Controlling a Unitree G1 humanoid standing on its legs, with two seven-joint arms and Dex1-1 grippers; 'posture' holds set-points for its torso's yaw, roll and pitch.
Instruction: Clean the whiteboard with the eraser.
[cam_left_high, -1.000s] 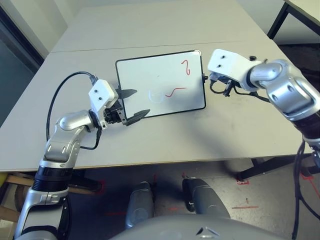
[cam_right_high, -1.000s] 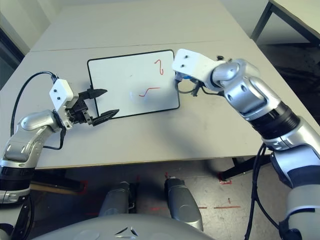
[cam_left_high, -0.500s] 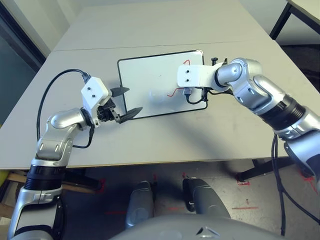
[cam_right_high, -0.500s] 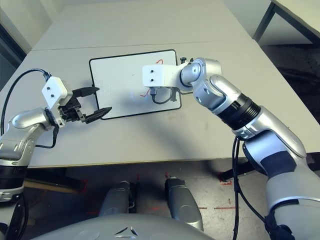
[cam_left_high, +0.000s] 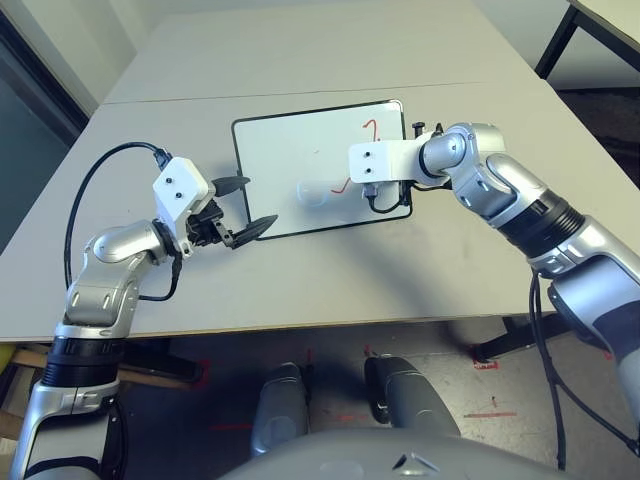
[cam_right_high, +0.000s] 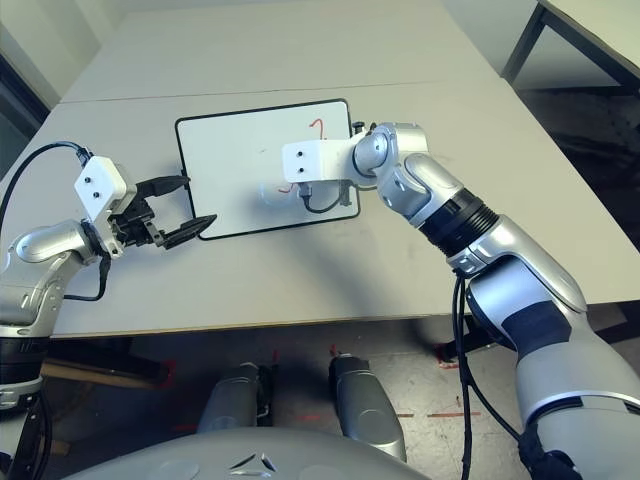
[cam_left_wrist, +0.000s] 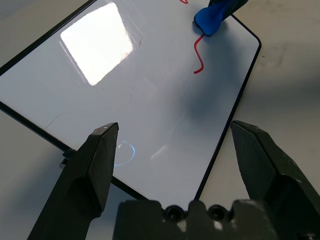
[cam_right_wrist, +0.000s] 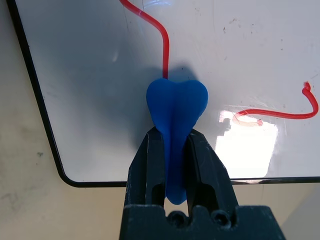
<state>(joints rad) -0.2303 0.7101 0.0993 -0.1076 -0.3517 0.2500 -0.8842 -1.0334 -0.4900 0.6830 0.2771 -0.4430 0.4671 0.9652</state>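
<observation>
A white, black-framed whiteboard (cam_left_high: 320, 165) with rounded corners lies flat on the pale worktop (cam_left_high: 400, 270), bearing red squiggles (cam_right_wrist: 165, 40) and a faint bluish ring. The right hand (cam_right_wrist: 172, 150) is clamped on the bright blue, bone-shaped eraser (cam_right_wrist: 176, 107), its rounded end on the board at a red line's tip. The left hand (cam_left_wrist: 175, 145), fingers wide apart, hovers at the board's near left corner. No readable lettering.

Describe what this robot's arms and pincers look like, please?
Both arms are glossy silver shells with black bands at the joints. Each wrist carries a boxy white block with small dark screw holes. A black cable loops off the left arm. The left gripper and right gripper each have two tapered black fingers.
</observation>
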